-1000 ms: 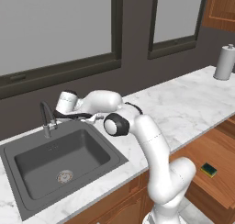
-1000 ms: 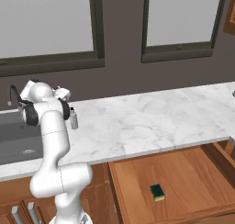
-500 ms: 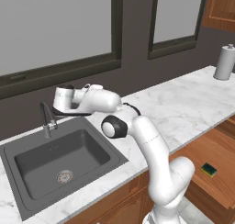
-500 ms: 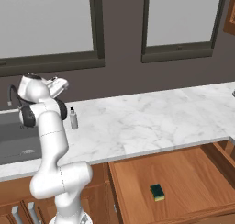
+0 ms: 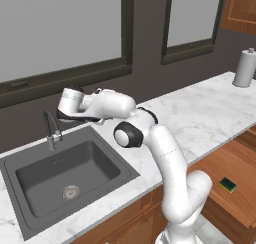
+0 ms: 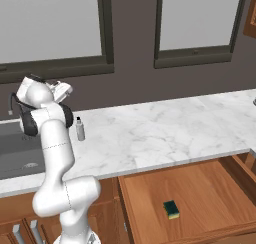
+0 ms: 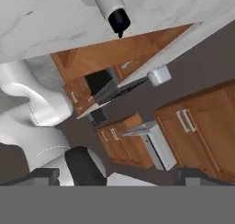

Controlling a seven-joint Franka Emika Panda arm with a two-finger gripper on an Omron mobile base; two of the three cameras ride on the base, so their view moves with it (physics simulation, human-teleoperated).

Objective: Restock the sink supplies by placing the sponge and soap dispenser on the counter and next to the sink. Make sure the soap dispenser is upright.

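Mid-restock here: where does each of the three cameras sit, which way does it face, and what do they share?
Left base view: behind-left, over the dark grey square sink; white arm at right.
Right base view: behind-right, over the white marble counter and open wooden drawer; arm at left.
Hand view: on the rolled hand, past the open gripper.
Shared: white marble counter.

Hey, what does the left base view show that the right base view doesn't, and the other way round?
Left base view: the whole sink with its round drain and faucet, and a white paper towel roll at the far end of the counter.

Right base view: the soap dispenser standing upright on the marble just right of the arm.

Both: the marble counter, the dark-framed windows, and the sponge lying in the open wooden drawer.
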